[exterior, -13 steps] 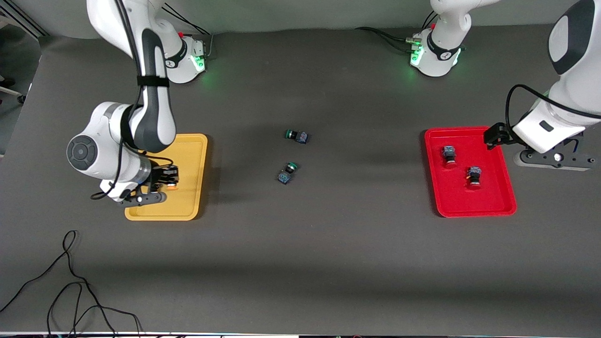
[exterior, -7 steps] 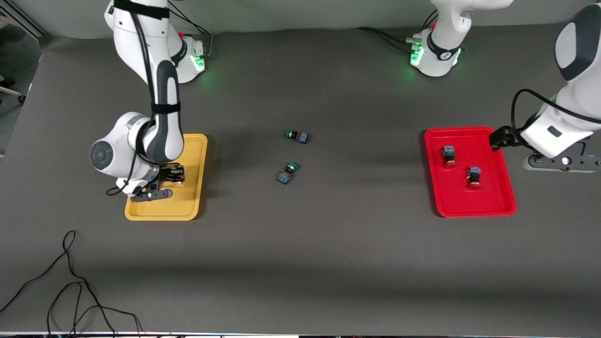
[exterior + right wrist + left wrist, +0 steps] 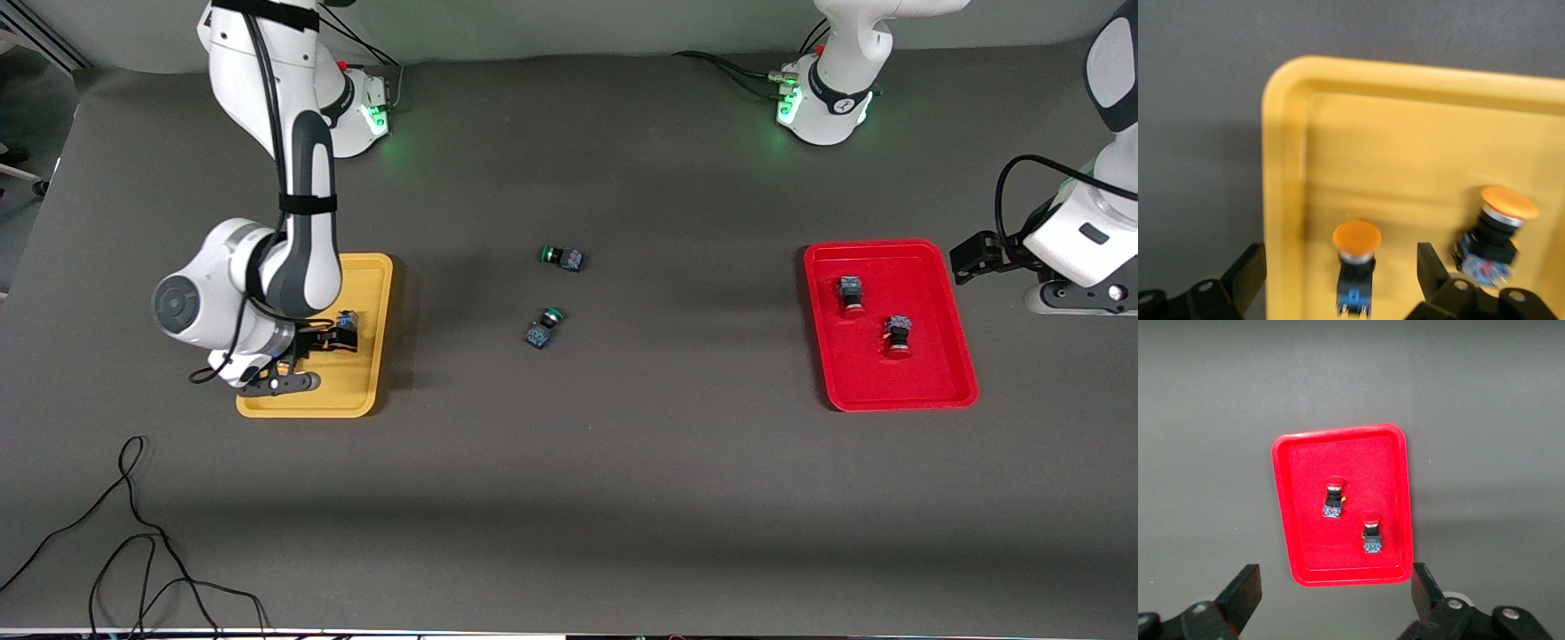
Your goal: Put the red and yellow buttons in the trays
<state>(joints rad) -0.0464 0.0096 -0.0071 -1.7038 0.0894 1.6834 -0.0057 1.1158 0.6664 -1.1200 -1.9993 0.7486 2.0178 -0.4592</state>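
Observation:
The yellow tray [image 3: 369, 373] holds two yellow buttons. In the right wrist view one yellow button [image 3: 1355, 265] lies between the fingers of my open right gripper [image 3: 1338, 283], apart from both. The other [image 3: 1491, 235] lies beside it. In the front view my right gripper [image 3: 307, 348] is low over that tray, with one button [image 3: 347, 327] showing beside it. The red tray [image 3: 933, 382] holds two red buttons [image 3: 851, 296] [image 3: 898, 335], also seen in the left wrist view [image 3: 1333, 501] [image 3: 1371, 535]. My left gripper [image 3: 971, 256] is open and empty, over the table beside the red tray [image 3: 1288, 520].
Two green-capped switches [image 3: 562, 258] [image 3: 544, 326] lie on the dark mat between the trays. A loose black cable [image 3: 133, 524] lies on the mat at the right arm's end, nearer the front camera.
My right gripper has shifted over the yellow tray, and a yellow button now lies free beside it. My left gripper has drawn away from the red tray toward the left arm's end.

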